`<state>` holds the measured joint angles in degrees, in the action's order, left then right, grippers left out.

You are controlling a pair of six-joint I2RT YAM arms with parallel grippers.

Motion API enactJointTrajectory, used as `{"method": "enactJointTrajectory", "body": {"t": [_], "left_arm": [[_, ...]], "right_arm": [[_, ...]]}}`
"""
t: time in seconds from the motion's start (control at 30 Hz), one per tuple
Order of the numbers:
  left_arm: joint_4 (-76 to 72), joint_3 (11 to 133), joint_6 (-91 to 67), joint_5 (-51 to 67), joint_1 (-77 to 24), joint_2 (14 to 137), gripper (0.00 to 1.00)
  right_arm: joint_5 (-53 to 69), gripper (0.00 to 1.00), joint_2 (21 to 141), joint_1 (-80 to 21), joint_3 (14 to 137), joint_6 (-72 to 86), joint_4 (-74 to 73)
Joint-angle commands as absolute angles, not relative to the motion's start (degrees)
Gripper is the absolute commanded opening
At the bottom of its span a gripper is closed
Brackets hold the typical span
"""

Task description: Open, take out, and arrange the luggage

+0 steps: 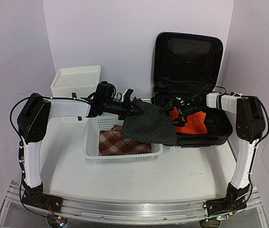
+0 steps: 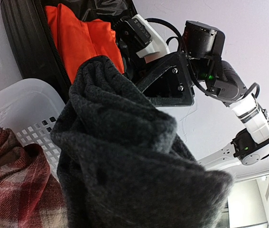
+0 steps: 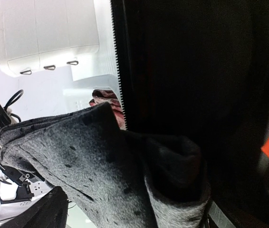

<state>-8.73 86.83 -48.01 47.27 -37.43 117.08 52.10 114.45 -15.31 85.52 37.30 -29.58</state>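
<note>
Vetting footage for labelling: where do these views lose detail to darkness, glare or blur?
Top external: evenly lit, sharp, though the luggage lining reads as flat black. Left wrist: the grey cloth close to the lens is soft. Right wrist: the luggage is nearly black, the white drawer box washed out.

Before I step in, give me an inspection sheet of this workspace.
Surface: white table, arm bases at its near edge.
Job's things: luggage open, lid upright, orange garment inside; grey cloth lifted between it and the basket.
Clutter: white basket holding a plaid cloth; white drawer box behind it.
Grippers: left gripper shut on grey cloth; right gripper open over the luggage.
Cables: black cable loops beside each arm.
Surroundings: plain pale walls.
</note>
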Motion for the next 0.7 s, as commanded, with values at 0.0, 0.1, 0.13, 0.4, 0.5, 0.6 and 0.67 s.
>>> {"method": "enactJointTrajectory", "body": {"t": [0.0,0.1,0.13,0.4,0.5,0.6,0.67], "left_arm": [[-15.8,86.3,-50.0,49.8,-36.7,116.2,0.0],[-16.7,85.6,-50.8,49.9,-36.3,116.0,0.0],[-17.0,85.3,-51.0,50.0,-36.3,115.9,0.0],[-18.4,82.1,-52.1,49.8,-35.9,113.4,0.0],[-18.5,79.2,-52.6,49.2,-35.3,111.2,0.0],[-18.5,75.2,-54.2,47.5,-34.5,108.5,0.0],[-18.5,72.0,-55.8,45.9,-33.8,106.6,0.0]], "right_arm": [[55.8,0.85,113.6,-16.5,85.5,39.5,-23.3],[55.9,0.69,113.2,-16.6,85.3,38.8,-22.9],[55.6,0.62,112.9,-16.6,85.1,38.6,-22.7],[53.5,0.07,112.1,-17.6,84.8,39.7,-20.6],[52.3,0.0,111.2,-18.7,85.2,39.6,-20.5],[52.1,0.0,111.3,-20.9,86.4,40.0,-20.6],[51.7,0.0,111.4,-22.7,86.9,40.4,-20.6]]}}
